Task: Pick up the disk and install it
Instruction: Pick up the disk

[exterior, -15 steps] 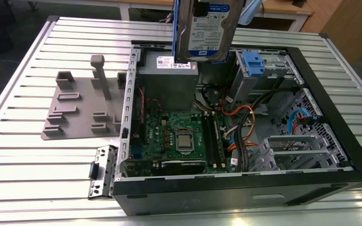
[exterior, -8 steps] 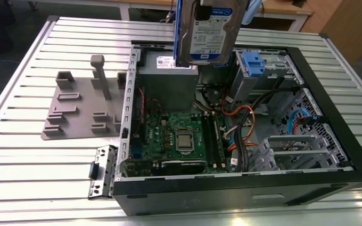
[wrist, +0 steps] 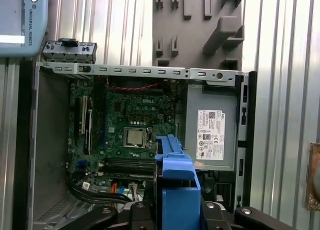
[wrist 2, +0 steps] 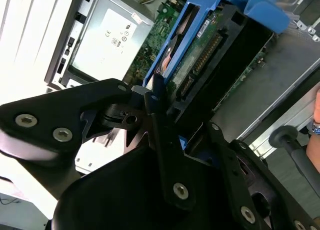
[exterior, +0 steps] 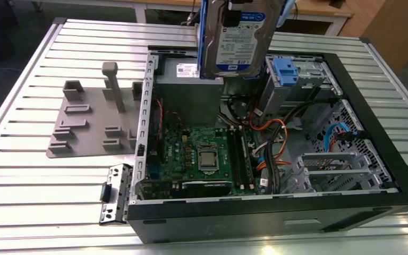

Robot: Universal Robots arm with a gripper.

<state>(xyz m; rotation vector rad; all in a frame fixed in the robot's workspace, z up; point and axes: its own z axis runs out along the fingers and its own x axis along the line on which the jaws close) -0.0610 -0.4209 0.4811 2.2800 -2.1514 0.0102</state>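
Observation:
The disk (exterior: 236,40), silver with a white-and-blue label and a blue rail frame, hangs upright above the back of the open computer case (exterior: 374,133) in the exterior view. In the second wrist view my gripper (wrist 2: 182,122) is shut on the disk (wrist 2: 210,54), its black fingers (wrist 2: 156,109) pressing on the blue frame. In the first wrist view the disk's blue frame (wrist: 175,185) sits edge-on between the fingers, above the case interior.
Inside the case lie a green motherboard (exterior: 204,154), a grey power supply box (exterior: 186,90) and a drive cage with a blue latch (exterior: 283,71). A grey fixture plate (exterior: 91,122) and a small bracket (exterior: 115,194) lie on the slatted table. A hand (wrist 2: 314,135) shows nearby.

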